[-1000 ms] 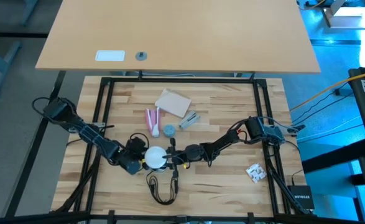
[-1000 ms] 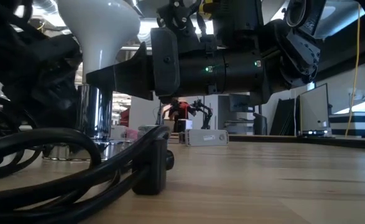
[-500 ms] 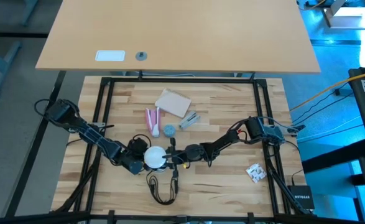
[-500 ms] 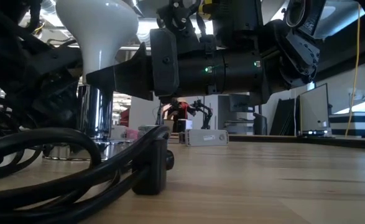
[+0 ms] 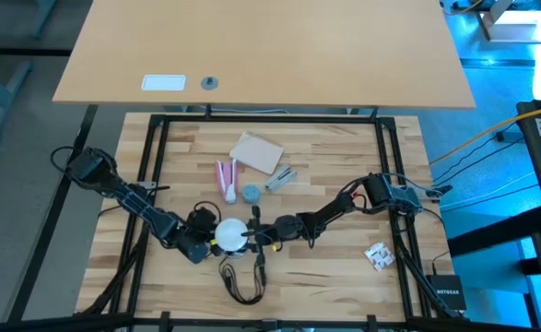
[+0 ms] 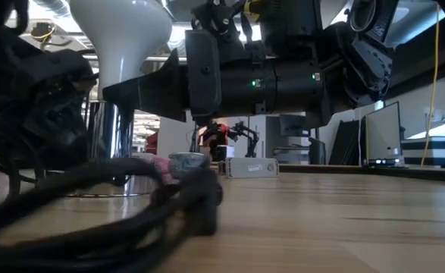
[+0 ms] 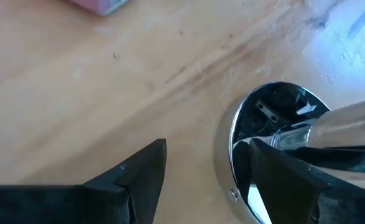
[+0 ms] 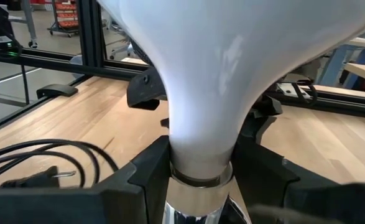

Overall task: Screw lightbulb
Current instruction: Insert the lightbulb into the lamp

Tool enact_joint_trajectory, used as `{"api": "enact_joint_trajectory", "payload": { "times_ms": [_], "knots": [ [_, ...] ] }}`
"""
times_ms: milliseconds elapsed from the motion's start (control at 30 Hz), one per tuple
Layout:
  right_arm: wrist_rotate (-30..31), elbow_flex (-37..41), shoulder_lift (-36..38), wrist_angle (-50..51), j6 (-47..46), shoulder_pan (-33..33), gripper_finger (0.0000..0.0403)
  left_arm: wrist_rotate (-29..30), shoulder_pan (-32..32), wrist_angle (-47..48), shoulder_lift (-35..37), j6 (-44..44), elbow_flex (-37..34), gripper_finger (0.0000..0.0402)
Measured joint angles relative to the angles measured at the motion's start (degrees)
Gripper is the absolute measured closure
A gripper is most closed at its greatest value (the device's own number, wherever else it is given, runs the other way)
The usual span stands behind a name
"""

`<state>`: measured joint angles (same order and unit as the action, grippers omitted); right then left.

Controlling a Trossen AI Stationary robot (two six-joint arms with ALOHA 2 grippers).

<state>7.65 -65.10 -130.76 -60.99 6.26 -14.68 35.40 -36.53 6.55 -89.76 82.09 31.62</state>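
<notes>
The lightbulb (image 5: 230, 231), a pale white dome tapering to a narrow neck (image 8: 198, 149), stands upright with its neck in a silvery collar (image 8: 194, 182) atop a chrome lamp stem (image 6: 104, 144). The stem rises from a round chrome foot (image 7: 229, 158) on the table. My right gripper (image 8: 199, 171) is shut on the bulb, reaching in level from the table's right (image 5: 250, 236). My left gripper (image 7: 207, 146) is open, low at the left of the lamp's foot (image 5: 205, 243), one finger next to the foot's rim. My right gripper pinches the bulb's narrow neck (image 8: 188, 163) between its two fingers (image 8: 146, 171), just above the silvery collar. The fingers come level from the table's right and lie across the upright neck. The bulb stays upright on the lamp stem. Whether my left gripper touches the chrome foot, I cannot tell.
A black cord with a plug (image 5: 242, 281) loops on the table just near of the lamp (image 6: 116, 201). Farther back lie a pink tube (image 5: 224, 180), a light-blue cap (image 5: 251, 194), a tan card (image 5: 256, 152) and a silvery piece (image 5: 281, 177). A white packet (image 5: 378, 255) lies right.
My left arm has sunk a little beside the lamp's foot, its fingers staying open. The black cord in front of the lamp has slid along the table and shows blurred in the low view. The bulb stays upright.
</notes>
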Motion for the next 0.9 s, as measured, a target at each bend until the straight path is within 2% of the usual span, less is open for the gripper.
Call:
{"api": "enact_joint_trajectory", "payload": {
  "times_ms": [200, 467, 767, 900],
  "knots": [
    [-0.14, -0.02, 0.0, 0.0, -0.02, -0.07, 0.0237, -0.35, -2.37, -0.38, -0.02, 4.24, -0.05, 0.018],
    [0.13, -0.02, 0.0, 0.0, -0.02, -0.07, 0.0237, -0.24, -3.15, -2.19, -0.15, 4.29, 0.65, 0.018],
    [2.72, 0.0, 0.0, 0.04, 0.29, 0.31, 0.0237, -7.0, -3.27, -3.13, -0.15, 4.25, 2.43, 0.018],
    [2.29, 0.0, 0.0, 0.04, 0.3, 0.27, 0.0237, -8.24, -3.31, -3.15, -0.15, 3.88, 3.05, 0.018]
  ]
}}
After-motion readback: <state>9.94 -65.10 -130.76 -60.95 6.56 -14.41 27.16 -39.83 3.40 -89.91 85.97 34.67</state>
